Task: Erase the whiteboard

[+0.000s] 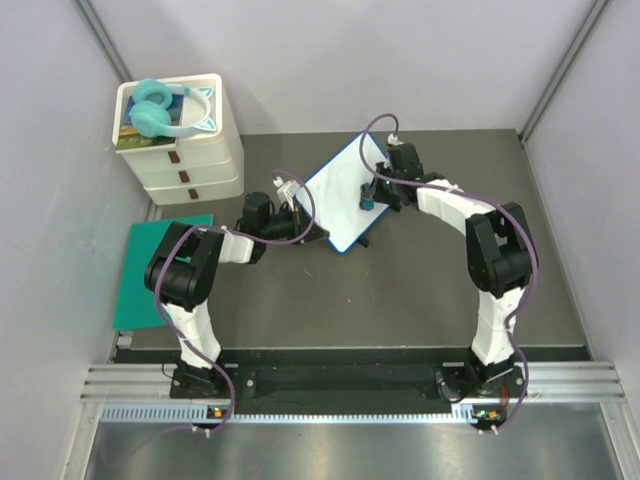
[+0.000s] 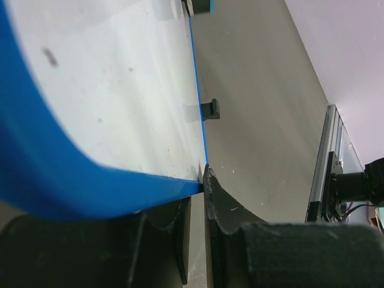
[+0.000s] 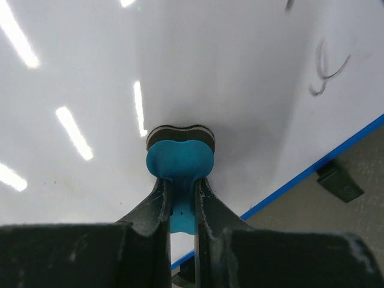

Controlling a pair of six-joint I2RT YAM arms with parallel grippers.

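Grey tabletop (image 1: 430,280) carries one whiteboard (image 1: 340,195), its blue rim pinched by my left gripper (image 2: 195,197), while my right gripper (image 3: 181,191) clamps one blue eraser (image 3: 180,159) against its face

The whiteboard (image 2: 114,90) is seen from very close, filling the upper left of the view, its white face tilted and bordered by a thick blue rim (image 2: 36,174). A small dark smudge (image 2: 51,57) is seen on the white face, along with faint specks. The lower corner of the rim is clamped between the dark fingers (image 2: 225,207) of the left gripper (image 2: 197,195). A small black foot (image 2: 210,109) is seen jutting from the board's right edge. A teal and dark object (image 2: 200,5) is cut off at the top edge. Grey table (image 2: 264,114) is shown to the right, bounded by a metal rail (image 2: 329,162) and a pale wall (image 2: 342,42).
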